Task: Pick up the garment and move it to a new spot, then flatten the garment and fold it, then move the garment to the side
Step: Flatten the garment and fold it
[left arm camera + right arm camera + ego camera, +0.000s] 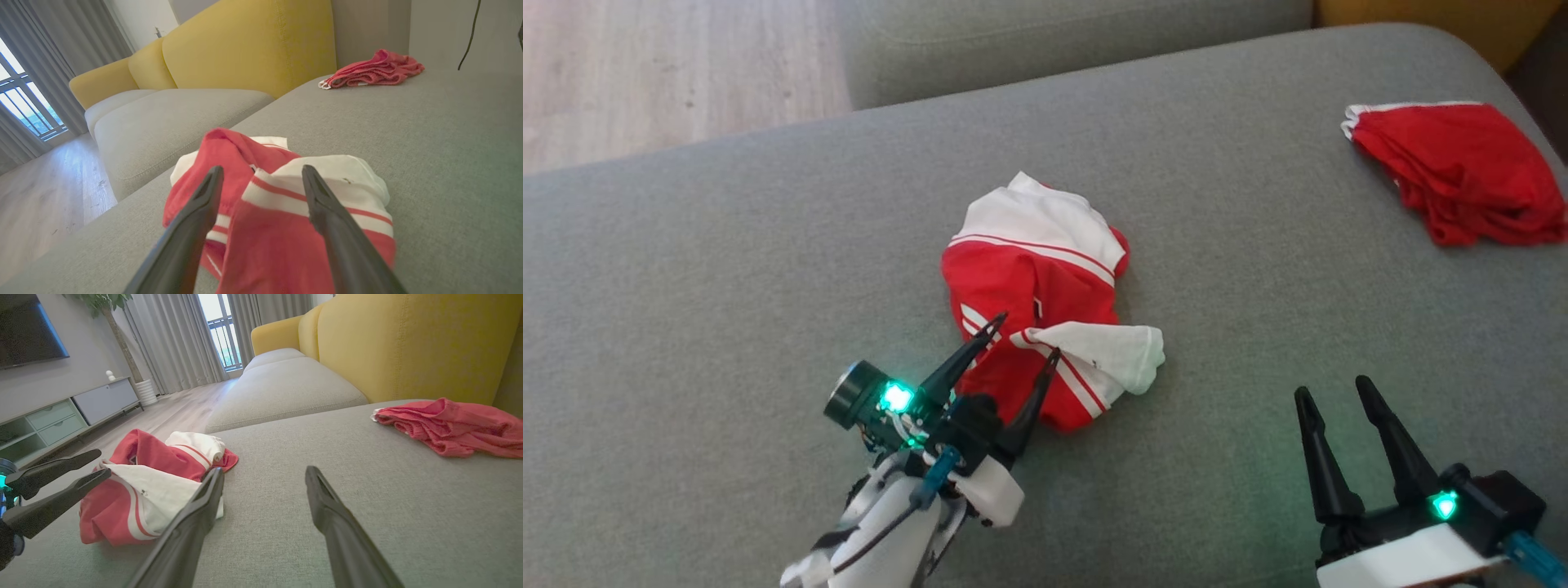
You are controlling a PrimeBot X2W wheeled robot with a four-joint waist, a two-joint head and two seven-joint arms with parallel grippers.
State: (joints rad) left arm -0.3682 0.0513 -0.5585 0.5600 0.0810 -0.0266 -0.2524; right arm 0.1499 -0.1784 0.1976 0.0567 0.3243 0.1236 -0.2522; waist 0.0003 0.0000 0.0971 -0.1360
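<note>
While the crumpled red-and-white garment (1033, 269) lies bunched at the centre of the frame on a grey sofa cushion (727, 286), the left gripper (1027, 335) reaches up from the lower left, fingers spread, tips over the garment's lower edge and set either side of a striped fold in the left wrist view; whether they touch the cloth cannot be told. At lower right the right gripper (1333, 388) holds its fingers apart above bare cushion, clear of the garment. A second red cloth (1462, 171) lies well apart at upper right, near a yellow backrest (253, 41)
</note>
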